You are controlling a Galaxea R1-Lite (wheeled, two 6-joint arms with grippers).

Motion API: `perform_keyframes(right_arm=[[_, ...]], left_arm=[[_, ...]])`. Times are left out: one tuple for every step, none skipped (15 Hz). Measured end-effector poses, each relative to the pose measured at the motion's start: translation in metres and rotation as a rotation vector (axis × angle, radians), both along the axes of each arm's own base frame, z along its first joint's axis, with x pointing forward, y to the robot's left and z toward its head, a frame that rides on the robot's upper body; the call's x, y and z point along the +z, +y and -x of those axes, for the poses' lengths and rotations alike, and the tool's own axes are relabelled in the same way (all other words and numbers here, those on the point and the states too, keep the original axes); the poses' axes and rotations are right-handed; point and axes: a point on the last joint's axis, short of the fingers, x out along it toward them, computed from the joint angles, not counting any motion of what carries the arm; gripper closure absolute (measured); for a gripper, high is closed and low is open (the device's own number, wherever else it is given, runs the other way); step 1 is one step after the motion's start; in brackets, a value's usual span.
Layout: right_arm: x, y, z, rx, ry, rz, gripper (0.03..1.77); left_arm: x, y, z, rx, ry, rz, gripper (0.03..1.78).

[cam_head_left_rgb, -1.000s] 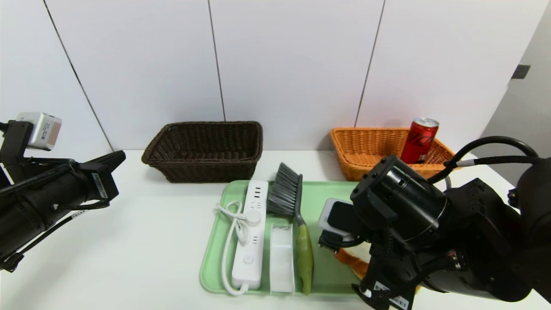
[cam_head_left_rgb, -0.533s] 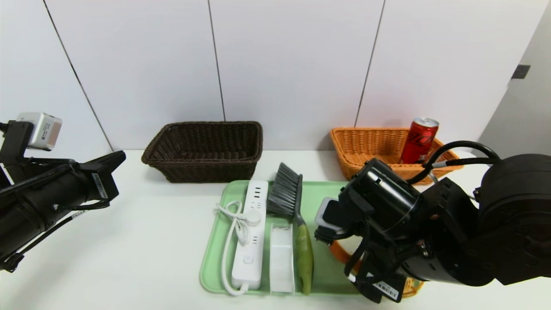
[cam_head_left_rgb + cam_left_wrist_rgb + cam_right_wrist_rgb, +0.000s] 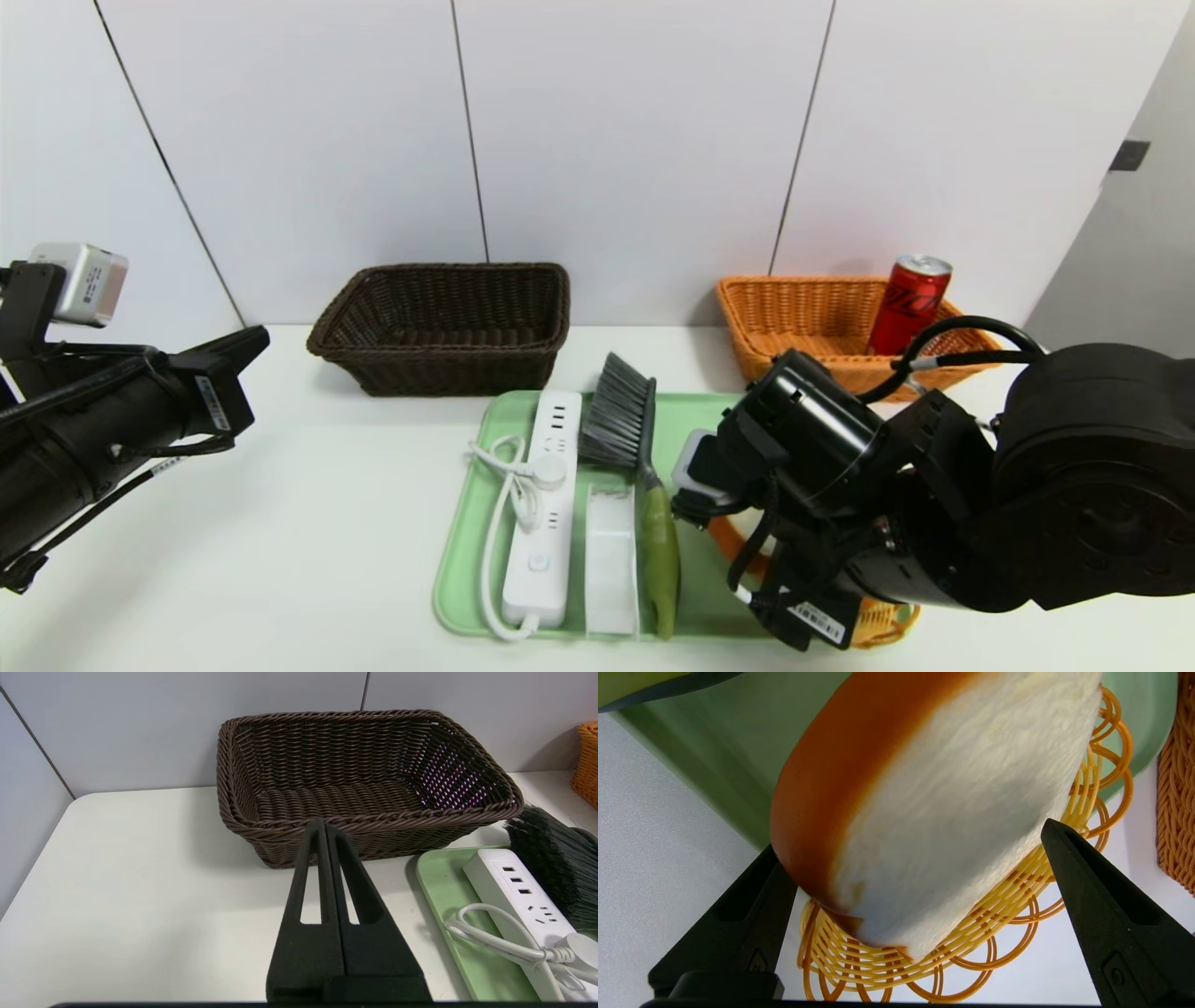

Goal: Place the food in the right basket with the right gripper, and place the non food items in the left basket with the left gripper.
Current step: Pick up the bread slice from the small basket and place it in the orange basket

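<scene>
A thick slice of bread (image 3: 934, 802) with a brown crust lies on an orange wire dish (image 3: 971, 952) at the right end of the green tray (image 3: 705, 583). My right gripper (image 3: 909, 837) is open and low over it, one finger on each side of the bread. In the head view the right arm (image 3: 840, 485) hides the bread. On the tray lie a white power strip (image 3: 546, 504), a grey brush (image 3: 635, 448) and a clear box (image 3: 611, 560). The brown left basket (image 3: 448, 271) is empty. My left gripper (image 3: 322, 826) is shut, parked at the far left.
The orange right basket (image 3: 803, 313) stands at the back right with a red can (image 3: 910, 303) upright in it. The right arm's own wrist camera shows partly behind the right wrist. Bare white table lies between the left arm and the tray.
The right arm has swung left and down over the tray's right end, closing in on the bread. The left arm has barely moved.
</scene>
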Motion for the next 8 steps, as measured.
perform_keyframes(right_arm=[[-0.001,0.0005,-0.0004,0.001,0.001,0.002,0.1],[-0.0021,0.0009,-0.0008,0.001,0.003,0.005,0.1],[-0.003,0.0012,-0.0011,0.001,0.006,0.007,0.1],[-0.004,0.0016,-0.0015,0.002,0.007,0.01,0.1],[-0.0047,0.002,-0.0017,0.004,0.009,0.013,0.1],[-0.005,0.0023,-0.002,0.004,0.009,0.014,0.1],[-0.0052,0.0022,-0.002,0.004,0.011,0.015,0.1],[-0.0058,0.0022,-0.0019,0.005,0.012,0.018,0.1]], left_arm=[[0.0,0.0,0.0004,0.0,-0.007,0.002,1.77],[-0.0003,-0.0001,0.0007,-0.001,-0.01,0.002,1.77],[-0.0011,0.0,0.0009,0.0,-0.007,0.002,1.77],[-0.0017,-0.0001,0.0012,-0.001,-0.006,0.002,1.77],[-0.0028,0.0,0.0015,0.0,-0.002,0.001,1.77],[-0.0036,0.0,0.0018,-0.001,0.001,0.0,1.77],[-0.0039,0.0,0.0019,-0.001,0.002,-0.001,1.77],[-0.0039,0.0,0.0019,-0.001,0.002,0.0,1.77]])
